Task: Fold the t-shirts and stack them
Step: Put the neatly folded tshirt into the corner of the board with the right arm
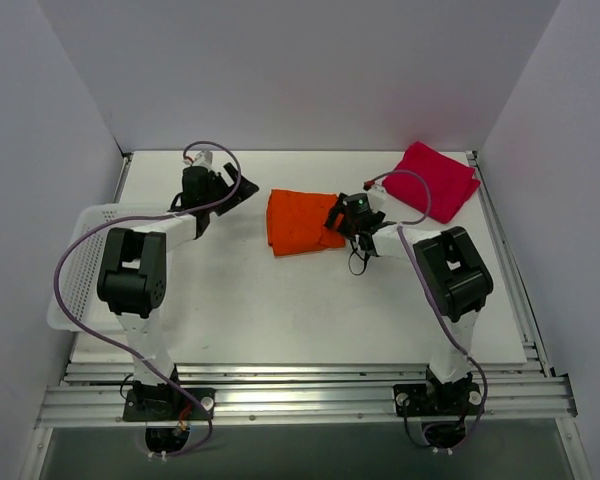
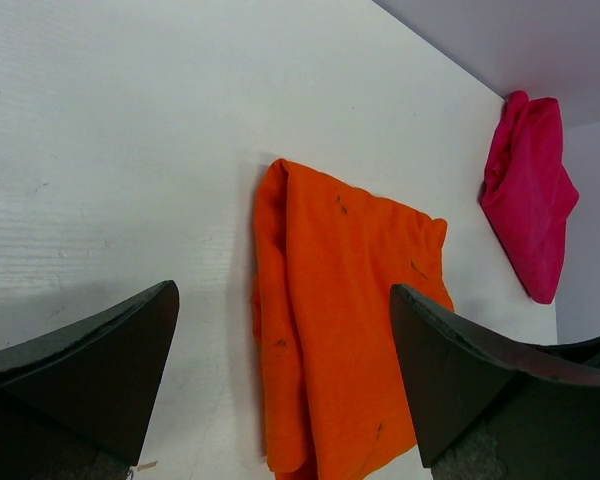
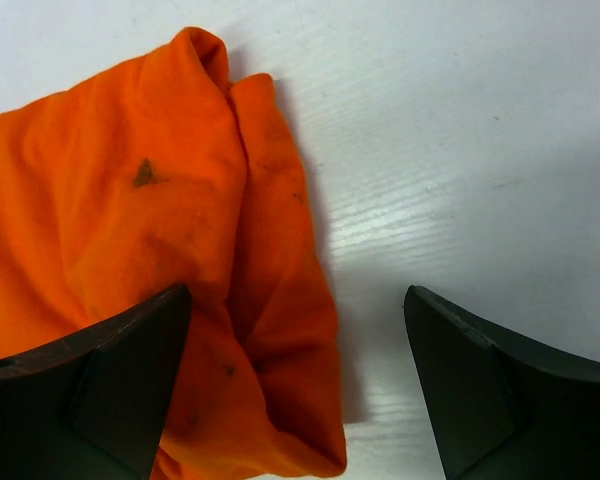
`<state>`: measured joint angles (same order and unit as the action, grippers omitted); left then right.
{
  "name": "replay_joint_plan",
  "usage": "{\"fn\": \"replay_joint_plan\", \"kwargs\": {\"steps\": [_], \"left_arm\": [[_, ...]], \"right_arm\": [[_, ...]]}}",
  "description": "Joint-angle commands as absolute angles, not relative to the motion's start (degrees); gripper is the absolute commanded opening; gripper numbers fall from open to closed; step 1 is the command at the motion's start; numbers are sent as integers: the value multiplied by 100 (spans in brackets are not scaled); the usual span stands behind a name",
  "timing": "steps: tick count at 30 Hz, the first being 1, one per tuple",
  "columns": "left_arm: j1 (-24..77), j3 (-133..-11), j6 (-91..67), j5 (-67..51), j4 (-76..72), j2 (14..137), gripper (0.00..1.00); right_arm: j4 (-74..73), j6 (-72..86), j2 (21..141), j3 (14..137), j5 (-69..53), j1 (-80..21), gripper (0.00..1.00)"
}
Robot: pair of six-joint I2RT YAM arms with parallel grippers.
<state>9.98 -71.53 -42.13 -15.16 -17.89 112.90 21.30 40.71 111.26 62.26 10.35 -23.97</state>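
Observation:
The orange t-shirt lies folded near the middle of the white table; it also shows in the left wrist view and the right wrist view. The crimson-pink t-shirt lies folded at the back right, also in the left wrist view. My right gripper is open at the orange shirt's right edge, its jaws straddling that edge. My left gripper is open and empty, left of the orange shirt and apart from it.
A white mesh basket sits at the table's left edge beside the left arm. Grey walls stand close behind and on both sides. Metal rails run along the near edge.

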Motion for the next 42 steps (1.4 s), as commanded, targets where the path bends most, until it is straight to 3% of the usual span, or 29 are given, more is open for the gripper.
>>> {"fn": "replay_joint_plan", "kwargs": {"steps": [1,9,12,13,16,19,25,32,42], "left_arm": [[1020,-7304,-4034,-1529,-2118,11373,95],[1028,-7391,-4017,-1512,-2074,11478,96],[1028,-7400,-4017,-1538,-2074,11531,96],[1028,-7400,-4017,-1529,-2074,11549,96],[1028,-7383,-4008,-1512,-2074,11549,96],[1028,-7365,-3990,-1503,-2074,11540,96],[1037,-7348,-3990,-1512,-2074,11514,96],[1046,-7330,-4008,-1591,-2048,11417,96],[984,-7154,-4078,-1749,-2145,11241,96]], "right_arm": [[2136,4192,11531,6249,677,-2347,84],[2399,4324,11786,6293,299,-2382,80],[2619,4412,11944,6258,62,-2417,55],[2732,4464,12049,6258,-156,-2434,37],[2856,4535,12286,6310,-351,-2452,14],[2848,4562,12384,6354,-466,-2461,0],[2393,4456,12103,6599,-97,-2408,0],[951,3833,12120,8523,536,-2057,0],[-191,3261,13313,11063,563,-1187,0]]}}
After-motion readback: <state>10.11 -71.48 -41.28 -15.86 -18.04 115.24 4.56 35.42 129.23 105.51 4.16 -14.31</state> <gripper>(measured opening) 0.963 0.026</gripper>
